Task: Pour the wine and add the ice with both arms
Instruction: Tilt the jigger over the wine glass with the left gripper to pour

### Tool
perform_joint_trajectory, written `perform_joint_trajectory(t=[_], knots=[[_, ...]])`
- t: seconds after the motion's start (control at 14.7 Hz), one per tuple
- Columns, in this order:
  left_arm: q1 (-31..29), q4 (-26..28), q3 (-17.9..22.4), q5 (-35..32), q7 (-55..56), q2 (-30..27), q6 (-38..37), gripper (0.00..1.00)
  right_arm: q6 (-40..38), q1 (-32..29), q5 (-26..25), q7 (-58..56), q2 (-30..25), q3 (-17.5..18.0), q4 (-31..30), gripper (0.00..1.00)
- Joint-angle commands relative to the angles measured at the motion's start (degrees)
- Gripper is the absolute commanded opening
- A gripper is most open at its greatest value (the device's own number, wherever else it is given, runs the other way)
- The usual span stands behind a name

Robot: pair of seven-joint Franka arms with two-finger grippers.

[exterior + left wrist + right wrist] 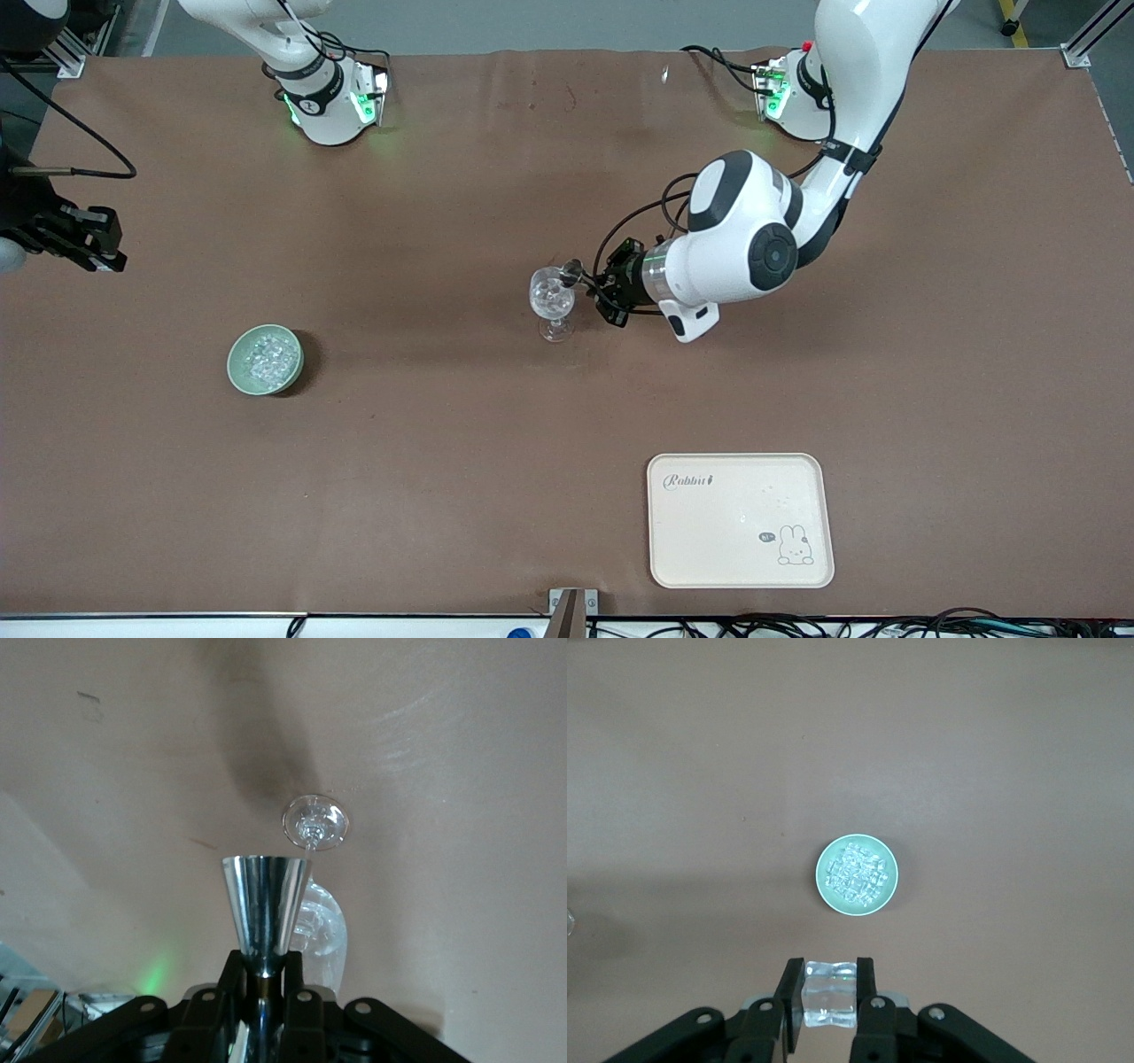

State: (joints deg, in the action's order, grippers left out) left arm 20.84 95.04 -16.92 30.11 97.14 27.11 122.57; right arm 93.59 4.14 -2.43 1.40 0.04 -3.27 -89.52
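Note:
A clear wine glass (553, 297) stands upright mid-table; its bowl (323, 926) glints and I cannot make out any wine in it. My left gripper (589, 282) (266, 970) is shut on the stem of a shiny metal measuring cup (571, 268) (266, 904), held on its side with the mouth at the glass's rim. My right gripper (84, 239) (830, 979) hangs high over the right arm's end of the table, shut on one clear ice cube (830, 1001). Below it sits a green bowl (237, 359) (822, 881) heaped with ice (268, 356) (856, 872).
A cream tray (740, 520) with a rabbit drawing lies near the table's front edge, toward the left arm's end. Cables (797, 625) run along that front edge. Both arm bases (332, 102) stand at the back of the brown table.

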Motion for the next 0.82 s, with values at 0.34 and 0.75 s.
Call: perform_joint_trajectory(t=[0.34,0.75], knots=[[3.59,-2.22,0.57,-9.09,9.46,-0.48,0.21,0.0,-0.25,0.17,1.11,0.0,-1.8,-0.24,-1.71,0.0],[5.35,-2.31,0.57,-15.78,14.21,-0.21,0.3,0.0,-3.42,-0.01,2.78,-0.17,-1.62,-0.33,-1.53,0.0]])
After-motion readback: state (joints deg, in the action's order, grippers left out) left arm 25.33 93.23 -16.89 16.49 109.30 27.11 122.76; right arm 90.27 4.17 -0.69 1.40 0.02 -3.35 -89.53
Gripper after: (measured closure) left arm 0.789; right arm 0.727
